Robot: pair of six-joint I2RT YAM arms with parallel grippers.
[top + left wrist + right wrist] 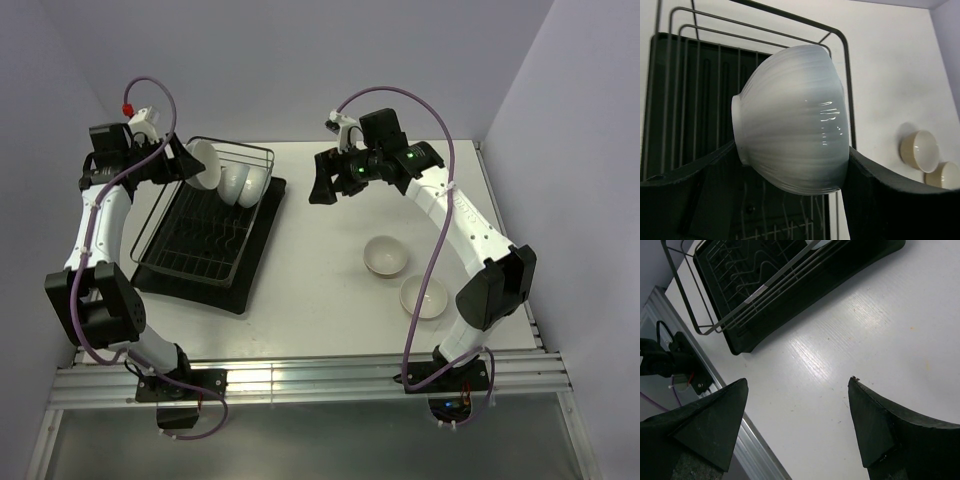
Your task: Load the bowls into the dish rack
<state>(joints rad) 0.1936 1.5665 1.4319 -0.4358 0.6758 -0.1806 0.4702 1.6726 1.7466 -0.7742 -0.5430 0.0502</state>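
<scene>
My left gripper is shut on a white ribbed bowl, held on its side between the two fingers above the far left end of the dish rack. Two more white bowls stand on edge in the far end of the rack. On the table to the right sit two cream bowls, one nearer the middle and one closer to the right arm's base. My right gripper hangs open above the table just right of the rack, with nothing between its fingers.
The rack stands on a flat black tray on the left half of the white table. Walls close the table in on the left, right and back. A metal rail runs along the near edge.
</scene>
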